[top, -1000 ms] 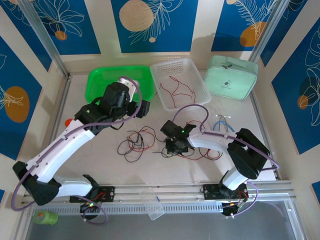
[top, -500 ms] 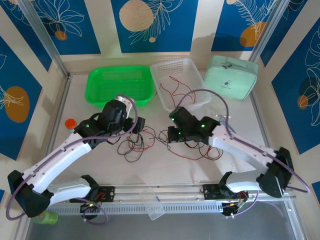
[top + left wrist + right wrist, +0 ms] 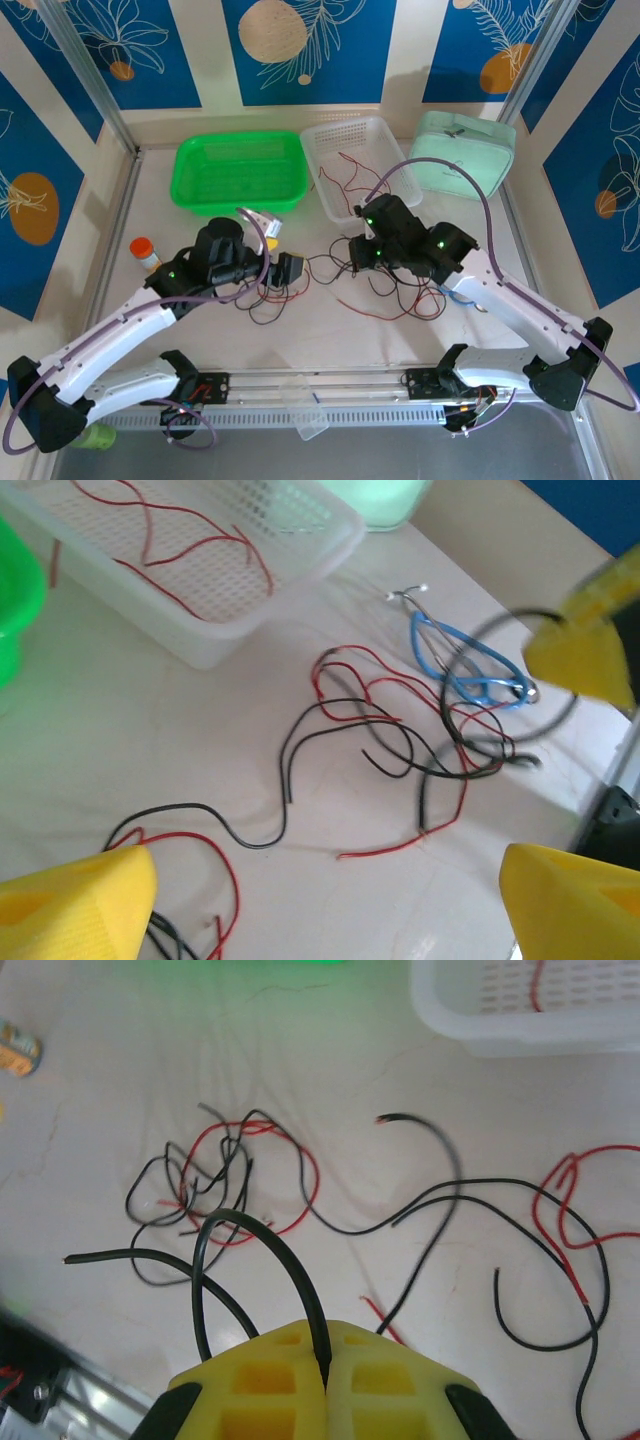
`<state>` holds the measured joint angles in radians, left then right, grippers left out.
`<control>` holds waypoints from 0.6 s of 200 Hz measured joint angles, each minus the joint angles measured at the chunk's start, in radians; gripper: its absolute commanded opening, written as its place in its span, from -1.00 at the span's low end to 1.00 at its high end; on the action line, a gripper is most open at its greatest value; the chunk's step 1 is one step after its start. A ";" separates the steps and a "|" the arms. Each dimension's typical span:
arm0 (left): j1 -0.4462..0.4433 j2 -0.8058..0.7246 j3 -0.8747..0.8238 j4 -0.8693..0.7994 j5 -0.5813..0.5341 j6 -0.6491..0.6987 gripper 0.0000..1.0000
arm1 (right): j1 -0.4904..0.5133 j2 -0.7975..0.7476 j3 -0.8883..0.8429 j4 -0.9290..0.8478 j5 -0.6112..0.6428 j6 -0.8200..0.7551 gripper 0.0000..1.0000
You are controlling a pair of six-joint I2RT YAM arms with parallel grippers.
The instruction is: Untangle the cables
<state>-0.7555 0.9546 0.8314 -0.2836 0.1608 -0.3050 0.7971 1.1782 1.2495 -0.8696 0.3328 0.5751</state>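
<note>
Right gripper (image 3: 325,1360) moved toward one white basket (image 3: 230,640), clenched on one black cable (image 3: 240,1218); left gripper (image 3: 325,880) stayed open.

The left arm (image 3: 120,325) reaches from 7 o'clock toward the middle. The left tool (image 3: 285,268) faces 3 o'clock, its fingers (image 3: 75,900) wide apart. The right arm (image 3: 510,305) bends in from 4 o'clock. The right tool (image 3: 358,250) faces 9 o'clock, pinched on a black cable (image 3: 271,1237).

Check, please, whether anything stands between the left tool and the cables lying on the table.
Nothing visible does. The left tool hangs open above the cables, which lie uncovered on the table. The right tool, shut on a black cable, is off to one side.
</note>
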 measured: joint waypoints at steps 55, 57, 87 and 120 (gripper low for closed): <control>-0.063 -0.066 -0.187 0.099 -0.025 0.053 0.82 | -0.068 -0.065 -0.026 0.088 0.019 0.187 -1.00; -0.066 -0.066 -0.191 0.109 -0.028 0.056 0.82 | -0.068 -0.067 -0.026 0.092 0.019 0.192 -1.00; -0.124 -0.054 -0.274 0.316 -0.071 0.114 0.86 | -0.066 -0.078 -0.029 0.154 0.013 0.286 -1.00; -0.167 0.074 -0.301 0.578 -0.092 0.188 0.92 | -0.058 -0.084 -0.050 0.215 -0.001 0.360 -1.00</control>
<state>-0.9222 1.0283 0.5304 0.2939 0.0692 -0.1165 0.7395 1.0946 1.1999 -0.6548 0.3317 0.9356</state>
